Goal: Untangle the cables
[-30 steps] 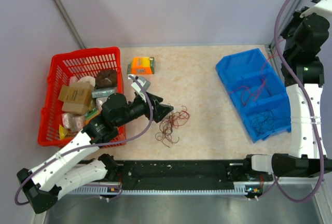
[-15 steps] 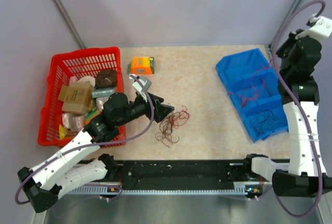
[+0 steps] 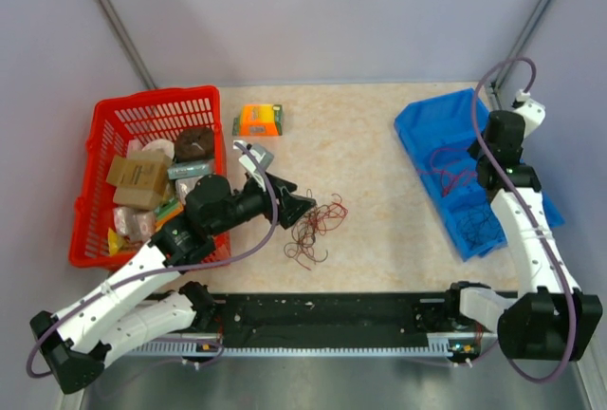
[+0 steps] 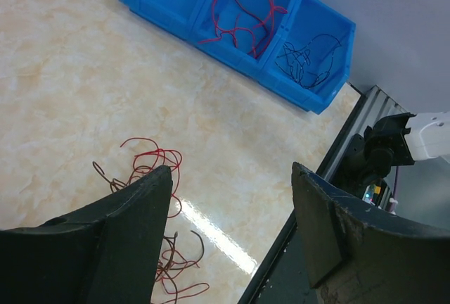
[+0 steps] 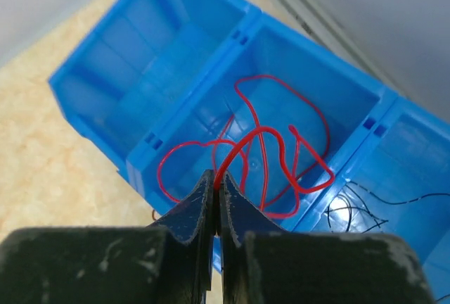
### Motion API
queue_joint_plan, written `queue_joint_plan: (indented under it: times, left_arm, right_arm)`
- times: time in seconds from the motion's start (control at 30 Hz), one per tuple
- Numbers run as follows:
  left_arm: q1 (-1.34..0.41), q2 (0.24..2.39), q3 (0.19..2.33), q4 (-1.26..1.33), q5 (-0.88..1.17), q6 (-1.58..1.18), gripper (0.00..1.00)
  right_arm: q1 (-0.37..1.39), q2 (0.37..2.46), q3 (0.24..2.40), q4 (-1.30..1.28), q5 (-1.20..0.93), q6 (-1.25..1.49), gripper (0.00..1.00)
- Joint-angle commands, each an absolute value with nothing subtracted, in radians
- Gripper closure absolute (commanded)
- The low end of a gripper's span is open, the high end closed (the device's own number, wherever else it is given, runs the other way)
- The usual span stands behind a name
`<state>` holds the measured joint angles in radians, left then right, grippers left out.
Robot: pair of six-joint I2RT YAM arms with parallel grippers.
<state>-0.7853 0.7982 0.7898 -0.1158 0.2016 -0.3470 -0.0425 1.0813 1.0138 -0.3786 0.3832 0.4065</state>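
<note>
Right arm (image 3: 522, 220) now lower, over the blue bin's (image 3: 427, 127) middle compartment (image 5: 295, 58), red wire (image 5: 309, 114) between its fingers (image 5: 188, 214).

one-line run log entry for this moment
left gripper: open by cable tangle | right gripper: shut on red wire over blue bin middle compartment

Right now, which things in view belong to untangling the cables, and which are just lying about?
Job: loose cable bundle; red cable in the shut right tool; black cables; blue bin; open left tool.
Lying about: red basket of packages; orange box.
</note>
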Motion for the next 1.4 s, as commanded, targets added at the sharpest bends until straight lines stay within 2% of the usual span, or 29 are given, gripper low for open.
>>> queue_joint_plan:
  times: [0.0, 0.17, 0.33, 0.4, 0.5, 0.73, 0.8, 0.83, 0.93, 1.0, 1.13, 1.3, 1.37]
  left_arm:
    - [-0.787, 0.772, 0.781, -0.081, 0.213, -0.37, 0.27]
    - [-0.788, 0.761, 0.77, -0.089, 0.216, -0.379, 0.27]
    - [-0.787, 0.769, 0.775, -0.094, 0.224, -0.385, 0.27]
    - [-0.787, 0.77, 0.775, -0.094, 0.229, -0.391, 0.27]
    - [-0.787, 0.772, 0.764, -0.087, 0.229, -0.396, 0.27]
    - [-0.787, 0.805, 0.77, -0.069, 0.242, -0.393, 0.27]
    - [-0.787, 0.816, 0.773, -0.069, 0.239, -0.39, 0.27]
    - [-0.787, 0.821, 0.773, -0.069, 0.236, -0.39, 0.27]
    - [-0.787, 0.825, 0.767, -0.072, 0.232, -0.39, 0.27]
    - [-0.787, 0.824, 0.761, -0.071, 0.229, -0.396, 0.27]
    - [-0.787, 0.822, 0.762, -0.069, 0.238, -0.406, 0.27]
    - [-0.787, 0.808, 0.762, -0.078, 0.239, -0.416, 0.27]
    - [-0.787, 0.808, 0.759, -0.078, 0.238, -0.419, 0.27]
  right_arm:
    - [-0.074, 1.149, 0.979, -0.36, 0.385, 0.495, 1.0]
    - [-0.182, 1.279, 0.974, -0.334, 0.261, 0.54, 1.0]
    - [-0.256, 1.485, 1.109, -0.397, 0.103, 0.483, 1.0]
    - [-0.256, 1.531, 1.146, -0.455, 0.077, 0.472, 0.95]
    - [-0.253, 1.523, 1.144, -0.508, 0.08, 0.469, 0.82]
    - [-0.209, 1.339, 1.112, -0.581, 0.11, 0.433, 0.41]
    - [-0.172, 1.296, 1.121, -0.624, 0.15, 0.422, 0.37]
    - [-0.148, 1.278, 1.115, -0.632, 0.169, 0.417, 0.32]
    - [-0.037, 1.229, 1.092, -0.643, 0.222, 0.394, 0.29]
    - [0.038, 1.229, 1.074, -0.628, 0.186, 0.361, 0.29]
    - [0.067, 1.273, 1.02, -0.565, 0.008, 0.33, 0.37]
    - [0.087, 1.327, 0.98, -0.526, -0.041, 0.325, 0.47]
    - [0.097, 1.356, 0.977, -0.512, -0.006, 0.333, 0.48]
